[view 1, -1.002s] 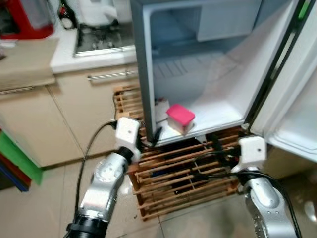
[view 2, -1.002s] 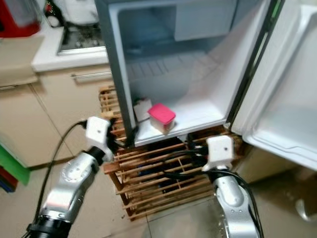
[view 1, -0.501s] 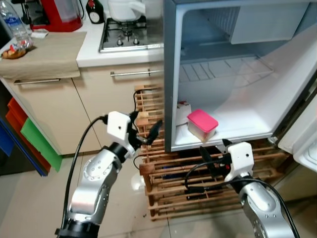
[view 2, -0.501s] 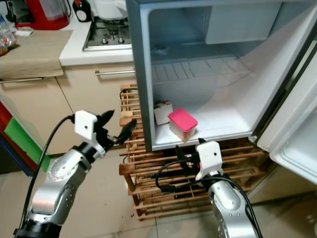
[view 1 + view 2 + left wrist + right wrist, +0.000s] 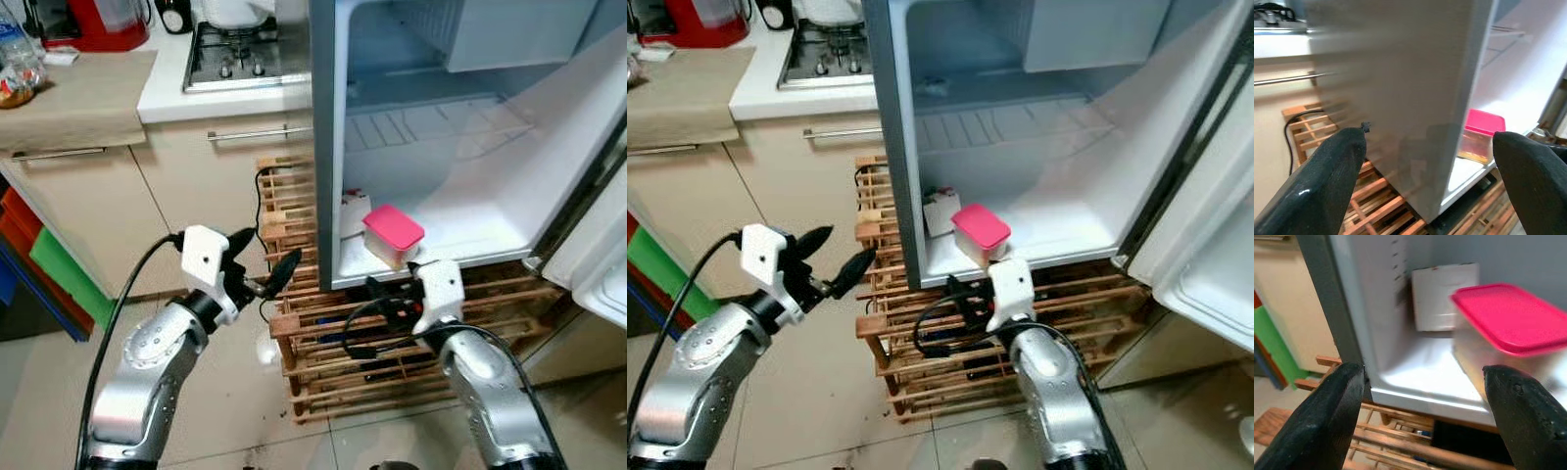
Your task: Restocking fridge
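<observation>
Where fridge [image 5: 460,206] gapes, container [image 5: 393,235] skewed

You see the open fridge [image 5: 1019,147] standing on a wooden slat rack [image 5: 921,362]. A pink-lidded container [image 5: 980,233] sits on the fridge floor near its front edge, a white carton [image 5: 940,211] just behind it. The left gripper [image 5: 838,257], fingers spread, hovers left of the fridge; the right gripper [image 5: 965,299] sits just below its front edge.

The fridge [image 5: 470,147] stands on a wooden rack [image 5: 323,343], right of the counter [image 5: 88,88]. Inside it, a container [image 5: 393,235] sits beside a carton [image 5: 353,213].
</observation>
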You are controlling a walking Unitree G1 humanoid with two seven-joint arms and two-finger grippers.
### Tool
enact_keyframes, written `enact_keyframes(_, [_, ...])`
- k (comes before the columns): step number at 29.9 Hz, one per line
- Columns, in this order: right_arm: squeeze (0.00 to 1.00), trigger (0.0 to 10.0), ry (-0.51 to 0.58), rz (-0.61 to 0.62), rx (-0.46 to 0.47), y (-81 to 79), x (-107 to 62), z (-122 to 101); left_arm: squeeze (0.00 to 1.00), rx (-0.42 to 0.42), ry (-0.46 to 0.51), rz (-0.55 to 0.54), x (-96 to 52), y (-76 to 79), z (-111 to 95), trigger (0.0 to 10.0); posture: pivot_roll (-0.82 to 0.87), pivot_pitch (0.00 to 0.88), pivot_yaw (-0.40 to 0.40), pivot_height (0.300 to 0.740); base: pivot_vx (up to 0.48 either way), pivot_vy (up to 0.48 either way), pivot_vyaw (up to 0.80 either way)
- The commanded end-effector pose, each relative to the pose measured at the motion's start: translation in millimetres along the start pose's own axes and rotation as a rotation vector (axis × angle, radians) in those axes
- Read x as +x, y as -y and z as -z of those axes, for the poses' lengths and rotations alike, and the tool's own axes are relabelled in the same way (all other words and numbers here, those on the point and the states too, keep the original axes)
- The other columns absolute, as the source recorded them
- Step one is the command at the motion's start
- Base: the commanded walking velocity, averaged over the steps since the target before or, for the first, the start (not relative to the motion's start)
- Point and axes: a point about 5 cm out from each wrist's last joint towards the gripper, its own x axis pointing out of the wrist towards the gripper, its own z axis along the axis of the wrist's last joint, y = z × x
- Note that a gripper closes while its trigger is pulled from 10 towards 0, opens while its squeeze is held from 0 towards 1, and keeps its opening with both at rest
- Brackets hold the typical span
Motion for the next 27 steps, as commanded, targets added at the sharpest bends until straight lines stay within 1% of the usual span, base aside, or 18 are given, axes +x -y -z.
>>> enact_keyframes(1, [0.00, 10.0, 0.005, 0.013, 0.033, 1.7, 11.1, -3.8, 0.00, -0.018, -0.031, 0.030, -7.6, 6.2, 2.2, 10.0, -0.04, 0.133, 0.056, 0.740, 0.000, 0.000, 0.00])
enact_keyframes(7, [0.00, 10.0, 0.009, 0.014, 0.046, 0.3, 19.1, -7.1, 0.00, -0.027, -0.052, 0.038, -16.4, 12.4, 2.8, 10.0, -0.02, 0.158, 0.063, 0.740, 0.000, 0.000, 0.00])
enact_keyframes(9, [0.00, 10.0, 0.003, 0.021, 0.057, -0.1, 22.2, -6.8, 0.00, -0.027, -0.061, 0.037, -18.6, 12.8, 2.7, 10.0, -0.01, 0.164, 0.066, 0.740, 0.000, 0.000, 0.00])
enact_keyframes(10, [0.00, 10.0, 0.004, 0.020, 0.079, -1.8, 23.7, -7.6, 0.00, -0.027, -0.068, 0.037, -21.1, 13.0, 1.9, 10.0, 0.00, 0.171, 0.070, 0.740, 0.000, 0.000, 0.00])
enact_keyframes(15, [0.00, 10.0, 0.008, 0.024, 0.095, -2.1, 27.9, -9.3, 0.00, -0.028, -0.079, 0.034, -23.5, 12.2, 1.1, 10.0, 0.00, 0.176, 0.073, 0.740, 0.000, 0.000, 0.00])
enact_keyframes(19, [0.00, 10.0, 0.004, 0.055, 0.061, 6.9, 34.4, -11.2, 0.00, -0.032, -0.090, 0.033, -25.2, 13.9, 0.3, 10.0, 0.00, 0.183, 0.074, 0.740, 0.000, 0.000, 0.00])
enact_keyframes(20, [0.00, 10.0, 0.006, 0.076, 0.029, 13.5, 37.2, -13.8, 0.00, -0.034, -0.093, 0.032, -25.4, 14.4, 0.6, 10.0, 0.00, 0.184, 0.073, 0.740, 0.000, 0.000, 0.00])
enact_keyframes(21, [0.00, 10.0, 0.006, 0.076, 0.029, 13.5, 37.2, -13.8, 0.00, -0.034, -0.093, 0.032, -25.4, 14.4, 0.6, 10.0, 0.00, 0.184, 0.073, 0.740, 0.000, 0.000, 0.00])
enact_keyframes(22, [0.00, 10.0, 0.010, 0.100, 0.008, 19.6, 39.5, -16.4, 0.00, -0.036, -0.095, 0.031, -26.0, 15.0, 0.9, 10.0, 0.00, 0.187, 0.071, 0.740, 0.000, 0.000, 0.00])
enact_keyframes(24, [0.00, 10.0, 0.011, 0.112, 0.000, 22.6, 40.7, -17.7, 0.00, -0.038, -0.096, 0.030, -26.2, 15.3, 1.1, 10.0, 0.00, 0.187, 0.071, 0.740, 0.000, 0.000, 0.00])
enact_keyframes(25, [0.00, 10.0, 0.016, 0.136, -0.021, 29.8, 44.2, -20.9, 0.00, -0.041, -0.099, 0.030, -26.5, 16.6, 1.6, 10.0, 0.01, 0.190, 0.068, 0.740, 0.000, 0.000, 0.00])
enact_keyframes(27, [0.00, 10.0, 0.015, 0.151, -0.058, 35.4, 47.5, -23.6, 0.00, -0.044, -0.101, 0.029, -26.9, 17.7, 2.2, 10.0, 0.01, 0.190, 0.066, 0.740, 0.000, 0.000, 0.00])
